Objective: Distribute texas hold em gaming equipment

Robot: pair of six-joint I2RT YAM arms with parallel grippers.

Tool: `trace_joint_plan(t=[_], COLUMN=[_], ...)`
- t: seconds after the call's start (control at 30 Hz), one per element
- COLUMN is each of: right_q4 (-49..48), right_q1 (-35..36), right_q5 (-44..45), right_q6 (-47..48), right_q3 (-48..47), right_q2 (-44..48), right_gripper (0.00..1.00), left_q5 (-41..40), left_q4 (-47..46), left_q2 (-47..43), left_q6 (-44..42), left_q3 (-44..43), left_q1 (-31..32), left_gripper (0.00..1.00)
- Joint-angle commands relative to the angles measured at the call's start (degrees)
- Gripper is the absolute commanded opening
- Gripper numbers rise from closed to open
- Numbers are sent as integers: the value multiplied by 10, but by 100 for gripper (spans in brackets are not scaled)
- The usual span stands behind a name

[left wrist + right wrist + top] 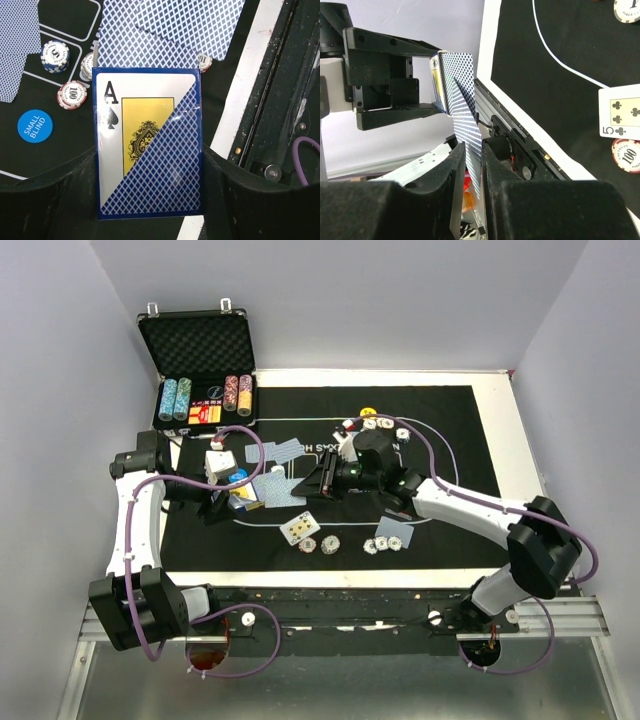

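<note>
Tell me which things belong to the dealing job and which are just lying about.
Job: blue-backed playing card deck, single blue-backed playing card, red-and-white round poker chip, blue round small-blind button.
Lying about: black printed mat, black foam-lined metal case.

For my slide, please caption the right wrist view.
Right gripper pinches a blue-backed card leaning on the deck held by the left gripper.

The left arm [135, 520] and right arm [470, 508] reach inward, tools facing: left tool [228, 496] clamps the card deck [150, 165], right tool [472, 150] pinches one card [470, 135].
</note>
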State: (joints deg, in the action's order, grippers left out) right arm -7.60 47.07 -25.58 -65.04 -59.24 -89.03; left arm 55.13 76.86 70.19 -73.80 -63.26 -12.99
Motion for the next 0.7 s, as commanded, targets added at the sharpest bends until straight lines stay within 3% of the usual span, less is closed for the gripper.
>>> trace_joint_plan(t=[0.0,0.2,0.33,0.5,0.67], right_q4=[-14,-49,-52,13,47], right_q1=[-11,-17,-31,-79,-137], right_q5=[-12,-43,-63,-65,-73], right_q6=[-24,-51,-50,-16,3], right_q3=[25,43,48,58,105], right_q2=[31,29,41,86,141], right_gripper=[26,24,16,1,1], left_q5=[39,40,39,39,37], left_q4=[160,160,160,160,160], left_q2=[-2,-3,-3,-4,-2], left_q6=[-1,-1,0,0,-1], left_q3=[-19,-20,-20,-19,-19], left_q1=[2,2,2,1,1], left_gripper=[12,12,12,12,12])
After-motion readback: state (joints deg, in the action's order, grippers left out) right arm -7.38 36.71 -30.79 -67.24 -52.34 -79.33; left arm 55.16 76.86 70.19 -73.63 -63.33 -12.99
